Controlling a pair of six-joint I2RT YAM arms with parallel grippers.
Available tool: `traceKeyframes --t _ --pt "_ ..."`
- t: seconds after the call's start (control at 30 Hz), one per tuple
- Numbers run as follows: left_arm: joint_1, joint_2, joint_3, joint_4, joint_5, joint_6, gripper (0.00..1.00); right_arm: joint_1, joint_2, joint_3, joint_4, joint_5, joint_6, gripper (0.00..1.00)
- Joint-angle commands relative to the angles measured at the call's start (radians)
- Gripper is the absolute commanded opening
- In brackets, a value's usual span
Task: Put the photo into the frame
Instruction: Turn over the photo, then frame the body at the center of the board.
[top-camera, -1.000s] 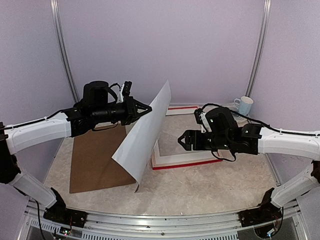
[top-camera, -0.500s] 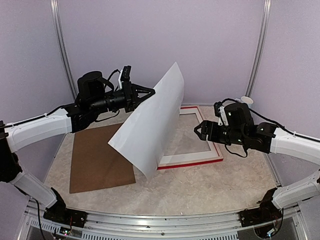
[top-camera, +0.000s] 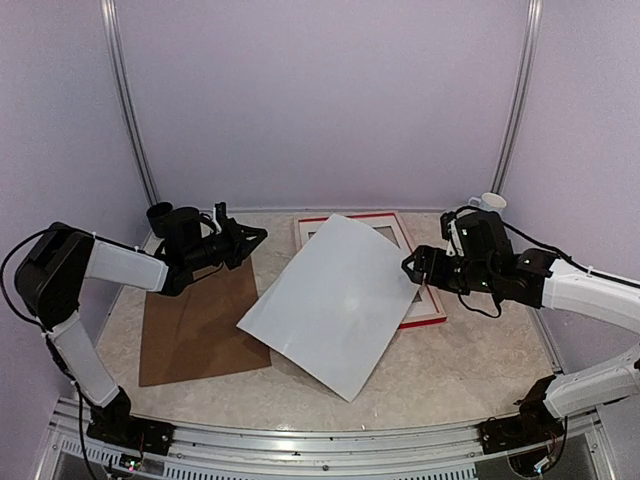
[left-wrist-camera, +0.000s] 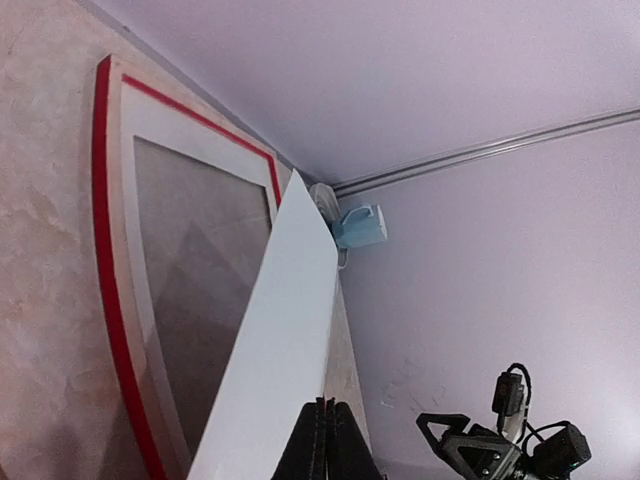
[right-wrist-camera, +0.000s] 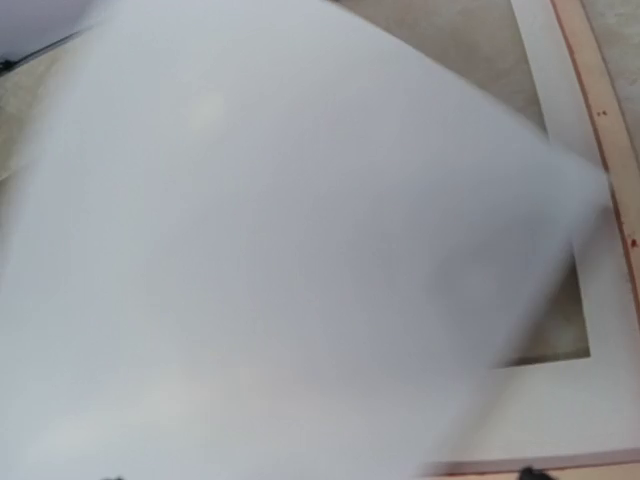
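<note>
The photo (top-camera: 335, 300) lies white back up, slanting across the left part of the red frame (top-camera: 425, 318), with its near corner on the table. In the left wrist view the photo (left-wrist-camera: 280, 370) rises edge-on in front of the frame (left-wrist-camera: 105, 250). My left gripper (top-camera: 258, 236) is shut and, from above, stands clear of the photo, left of its far corner; its fingers (left-wrist-camera: 325, 440) are pressed together. My right gripper (top-camera: 415, 268) is open at the photo's right edge. The blurred photo (right-wrist-camera: 280, 260) fills the right wrist view above the frame's pale back (right-wrist-camera: 612, 160).
A brown backing board (top-camera: 200, 325) lies flat on the left of the table, partly under the photo's left corner. A pale blue mug (top-camera: 490, 205) stands at the back right by the wall; it also shows in the left wrist view (left-wrist-camera: 360, 225).
The photo, held up on edge by my left gripper before, has dropped flat over the frame. My left gripper has pulled back left and down. My right gripper has moved right and slightly back.
</note>
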Motion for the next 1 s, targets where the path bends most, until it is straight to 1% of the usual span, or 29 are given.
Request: traceKeyframes --t 0.0,0.17,0.27,0.37,0.4,0.47,0.53,0.7,0.83,0.97 --pt "-0.001 0.009 -0.027 0.126 -0.017 -0.01 0.04 -0.025 0.019 -0.01 -0.026 0.02 0.01 0.84" --pt "-0.002 0.011 -0.059 0.122 -0.047 0.005 0.04 -0.045 0.093 0.009 -0.046 0.03 0.009 0.85" --pt "-0.015 -0.006 -0.086 0.1 -0.076 0.035 0.07 -0.069 0.144 0.021 -0.074 0.026 0.02 0.85" --pt "-0.043 -0.036 -0.096 0.02 -0.125 0.101 0.15 -0.095 0.162 0.011 -0.082 0.016 0.039 0.85" --pt "-0.055 -0.044 -0.094 -0.007 -0.141 0.127 0.18 -0.105 0.161 -0.004 -0.073 0.009 0.045 0.85" --pt "-0.079 -0.05 -0.082 -0.067 -0.163 0.175 0.26 -0.133 0.149 -0.033 -0.045 -0.019 0.051 0.85" --pt "-0.103 -0.046 -0.068 -0.113 -0.185 0.215 0.31 -0.174 0.142 -0.059 -0.022 -0.056 0.06 0.85" --pt "-0.135 -0.014 -0.046 -0.154 -0.228 0.273 0.47 -0.274 0.143 -0.098 0.049 -0.112 0.042 0.85" --pt "-0.131 0.046 -0.002 -0.152 -0.191 0.273 0.56 -0.376 0.207 -0.065 0.107 -0.193 -0.013 0.85" --pt "-0.137 0.121 0.074 -0.188 -0.182 0.281 0.65 -0.429 0.32 0.045 0.126 -0.252 -0.092 0.86"
